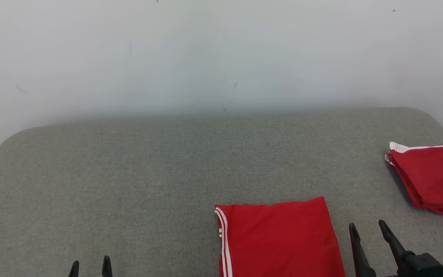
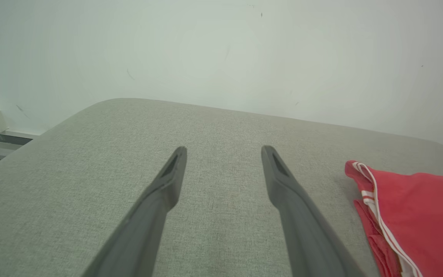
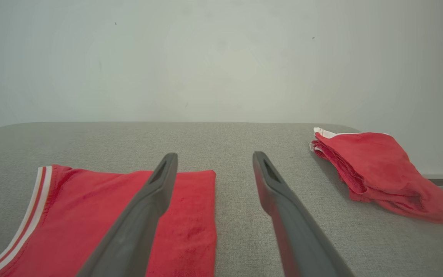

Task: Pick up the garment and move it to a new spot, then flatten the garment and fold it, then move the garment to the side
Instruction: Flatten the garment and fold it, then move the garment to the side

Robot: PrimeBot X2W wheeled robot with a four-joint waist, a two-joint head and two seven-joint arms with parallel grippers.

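Garment [image 1: 279,238] flat, beside right fingers [image 1: 357,242], seemingly apart

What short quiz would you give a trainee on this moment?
1. True or false: the right tool is shut on the near garment.
2. How many red garments lie on the grey table?
3. In the head view, the near garment's white stripes run along its: A) left edge B) right edge C) far edge.
Key: 1 false, it stands open; 2 two, the near garment and the far garment at the right; 3 A.
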